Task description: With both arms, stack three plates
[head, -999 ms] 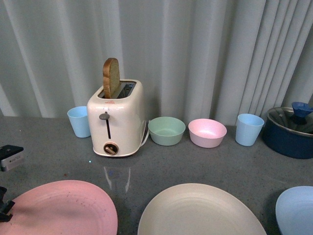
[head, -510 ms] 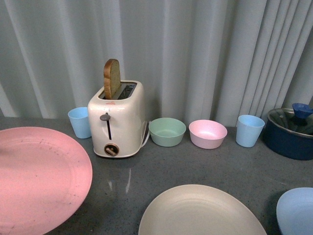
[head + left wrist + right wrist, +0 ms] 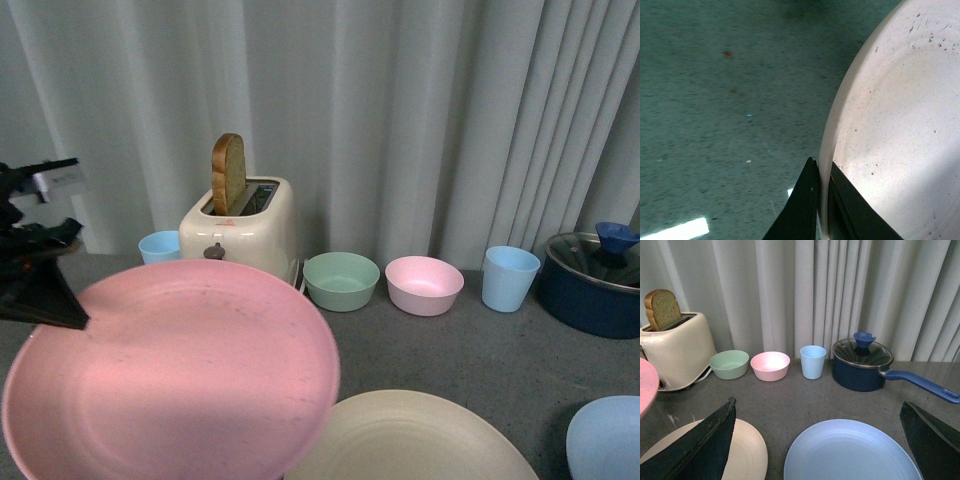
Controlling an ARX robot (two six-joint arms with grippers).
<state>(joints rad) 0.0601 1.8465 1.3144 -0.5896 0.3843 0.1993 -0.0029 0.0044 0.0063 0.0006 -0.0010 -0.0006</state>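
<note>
My left gripper (image 3: pixel 45 300) is shut on the left rim of the pink plate (image 3: pixel 180 380) and holds it in the air at the front left, in front of the toaster. In the left wrist view the jaws (image 3: pixel 821 200) pinch the plate's rim (image 3: pixel 890 125) above the grey counter. The cream plate (image 3: pixel 420 440) lies on the counter at the front middle, its left edge under the pink plate. The light blue plate (image 3: pixel 607 440) lies at the front right. My right gripper (image 3: pixel 820 450) is open and empty above the light blue plate (image 3: pixel 850 452); the cream plate (image 3: pixel 747 450) lies beside it.
A cream toaster (image 3: pixel 245 230) with a bread slice stands at the back left, a light blue cup (image 3: pixel 160 246) beside it. A green bowl (image 3: pixel 341 280), a pink bowl (image 3: pixel 424 284), a blue cup (image 3: pixel 509 278) and a lidded blue pot (image 3: pixel 598 280) line the back by the curtain.
The pink plate has risen off the counter and moved right toward the cream plate, now covering the toaster's front. My left gripper has come up into view at the left.
</note>
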